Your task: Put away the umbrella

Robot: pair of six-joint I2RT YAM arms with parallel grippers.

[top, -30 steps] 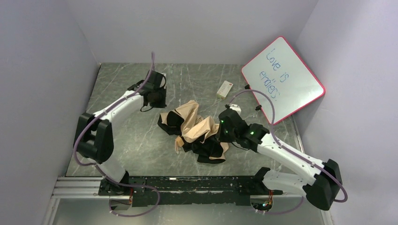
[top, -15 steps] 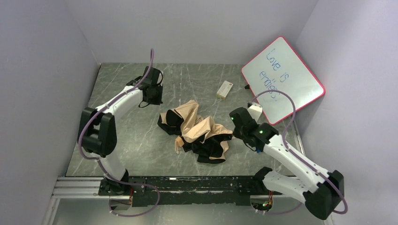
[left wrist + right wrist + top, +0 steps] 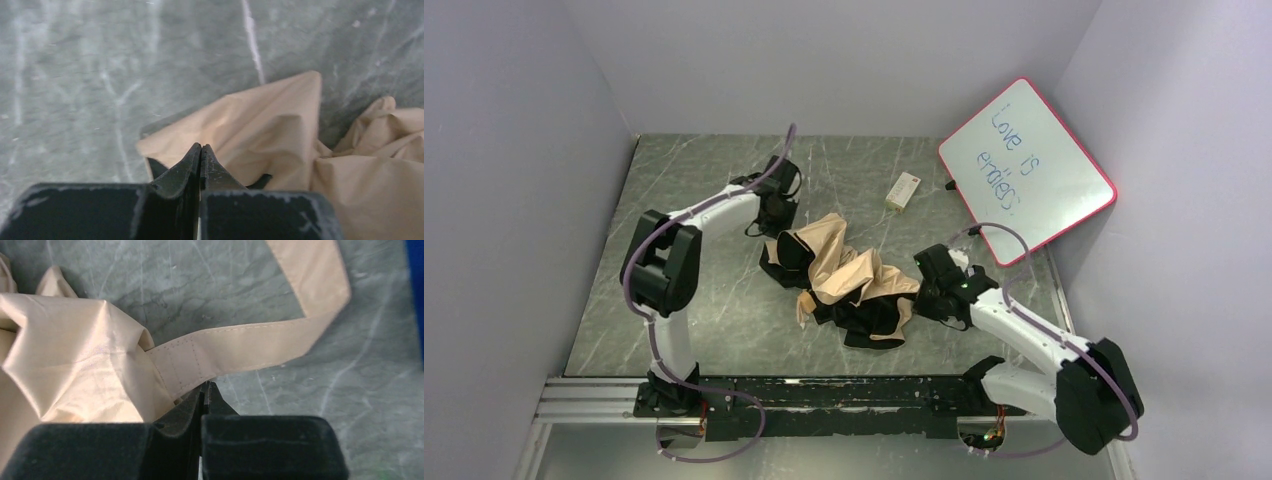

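Note:
The umbrella (image 3: 849, 280) lies collapsed and crumpled mid-table, tan fabric outside and black inside. My left gripper (image 3: 776, 212) is shut and empty at its far-left edge. In the left wrist view the closed tips (image 3: 200, 146) sit just over a tan fold of the umbrella (image 3: 260, 125). My right gripper (image 3: 927, 283) is shut at the umbrella's right side. In the right wrist view its closed tips (image 3: 205, 384) sit right under the tan strap (image 3: 250, 345), which runs from the bunched fabric (image 3: 75, 355). Shaft and handle are hidden.
A pink-framed whiteboard (image 3: 1026, 168) leans against the right wall at the back. A small pale box (image 3: 903, 190) lies behind the umbrella. A blue object (image 3: 416, 290) shows at the right edge of the right wrist view. Walls close the table (image 3: 704, 290) on three sides.
My left gripper has come down at the umbrella's far edge. My right gripper pulled back to the right, then came down toward the umbrella's right side. The umbrella has not moved.

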